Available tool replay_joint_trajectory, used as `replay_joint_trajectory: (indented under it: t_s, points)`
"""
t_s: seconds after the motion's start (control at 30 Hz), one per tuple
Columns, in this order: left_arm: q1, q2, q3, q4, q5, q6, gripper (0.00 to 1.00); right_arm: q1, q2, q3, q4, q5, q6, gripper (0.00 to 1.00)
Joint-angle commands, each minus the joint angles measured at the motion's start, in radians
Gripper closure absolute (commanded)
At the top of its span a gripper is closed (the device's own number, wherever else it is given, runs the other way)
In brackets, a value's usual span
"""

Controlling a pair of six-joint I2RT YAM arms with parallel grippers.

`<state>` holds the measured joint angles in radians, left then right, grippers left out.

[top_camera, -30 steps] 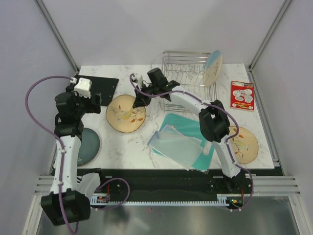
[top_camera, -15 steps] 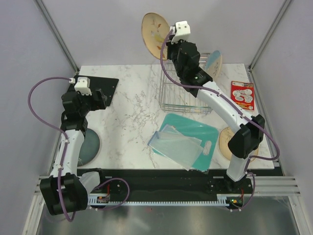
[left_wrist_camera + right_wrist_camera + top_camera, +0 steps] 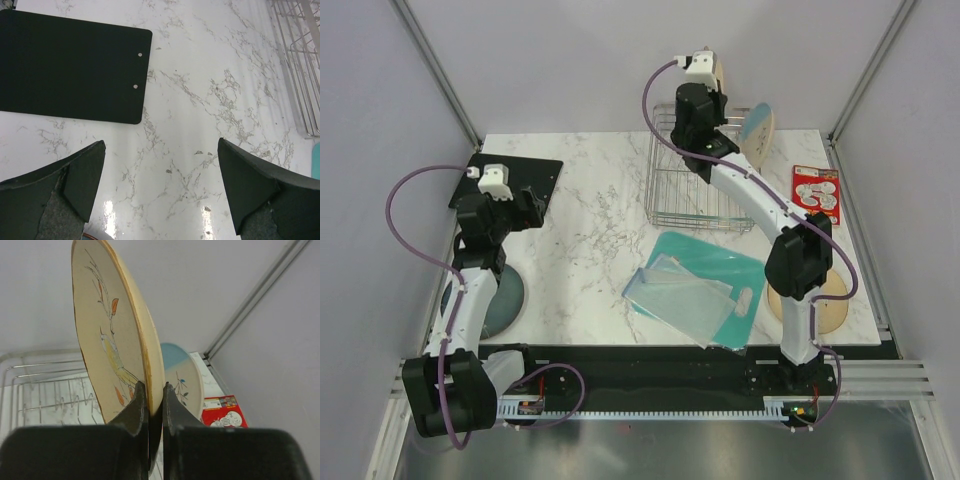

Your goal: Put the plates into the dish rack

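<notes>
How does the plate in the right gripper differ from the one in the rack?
The held plate is tan all over; the racked plate is cream with a light-blue patch. The held plate is pinched by its rim in the right gripper above the rack; the racked plate stands at the rack's right end, untouched. Both are round, on edge, with a leafy sprig.
</notes>
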<state>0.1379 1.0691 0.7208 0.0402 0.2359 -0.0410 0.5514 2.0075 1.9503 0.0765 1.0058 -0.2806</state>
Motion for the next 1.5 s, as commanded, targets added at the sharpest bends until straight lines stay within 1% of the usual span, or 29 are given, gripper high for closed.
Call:
replay_joint_trajectory:
  t_s: [0.0,0.07,0.13,0.43,0.63,0.9,1.17,1.47]
  points:
    - [-0.006,-0.009,-0.024,0.07,0.008,-0.046,0.0,-0.047,-0.003,0.234,-0.134,0.04,0.057,1.0]
    - [-0.014,-0.023,-0.044,0.095,0.057,-0.025,0.0,-0.062,0.005,0.251,-0.235,0.034,0.083,1.0]
    - [-0.017,-0.037,-0.053,0.107,0.065,-0.023,0.0,-0.082,0.004,0.248,-0.3,0.019,0.103,1.0]
    - [-0.018,-0.017,-0.052,0.109,0.068,-0.025,0.0,-0.119,0.054,0.257,-0.468,0.019,0.172,1.0]
    - [-0.018,-0.012,-0.05,0.102,0.071,-0.025,0.0,-0.166,0.102,0.283,-0.494,0.016,0.216,1.0]
    - [-0.024,0.002,-0.047,0.082,0.072,-0.028,0.0,-0.208,0.138,0.312,-0.495,0.024,0.228,1.0]
    - [-0.024,0.022,-0.037,0.076,0.082,-0.03,0.0,-0.217,0.168,0.297,-0.504,0.001,0.248,1.0]
    - [-0.026,0.031,-0.029,0.046,0.077,-0.02,0.0,-0.219,0.247,0.329,-0.541,-0.018,0.279,1.0]
